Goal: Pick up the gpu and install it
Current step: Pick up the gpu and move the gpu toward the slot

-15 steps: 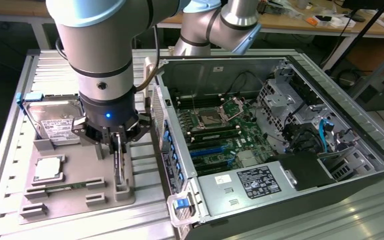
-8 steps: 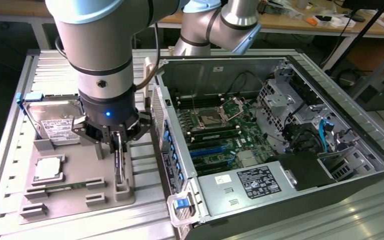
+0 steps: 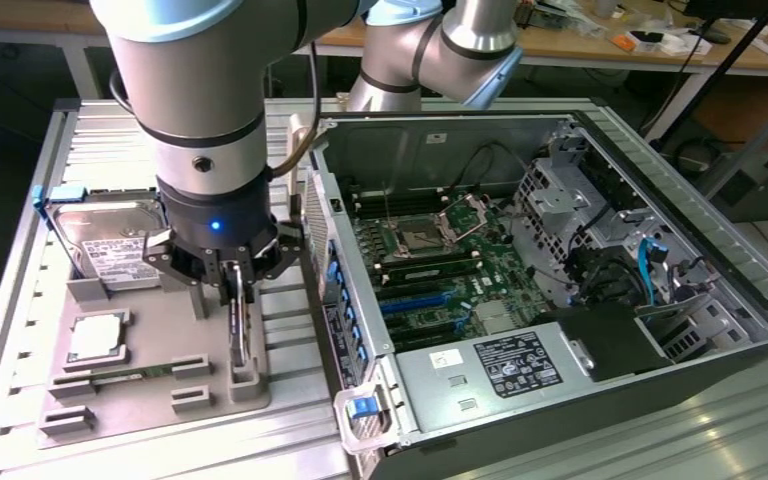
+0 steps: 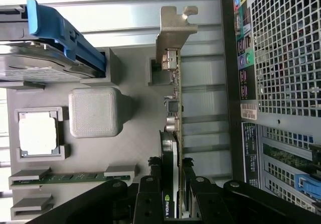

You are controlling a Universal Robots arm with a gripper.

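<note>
The gpu (image 3: pixel 237 340) stands on edge in a slot of the grey holder tray (image 3: pixel 144 405), just beside the open computer case. In the wrist view the gpu (image 4: pixel 176 108) is a thin green board seen edge-on, with its silver bracket (image 4: pixel 173 30) at the far end and a black cooler on one face. My gripper (image 3: pixel 237 298) reaches straight down over the card. Its black fingers (image 4: pixel 150 194) sit on either side of the card and press against both faces, so the gripper (image 4: pixel 172 201) is shut on the gpu, which still rests in the holder.
On the same tray lie a silver hard drive (image 3: pixel 111 248) with a blue bracket, a square CPU chip (image 3: pixel 97 338) and a RAM stick (image 3: pixel 128 375). The open case (image 3: pixel 704 300) shows its motherboard (image 3: pixel 444 270) and blue card latches (image 3: pixel 347 320) close to the gripper.
</note>
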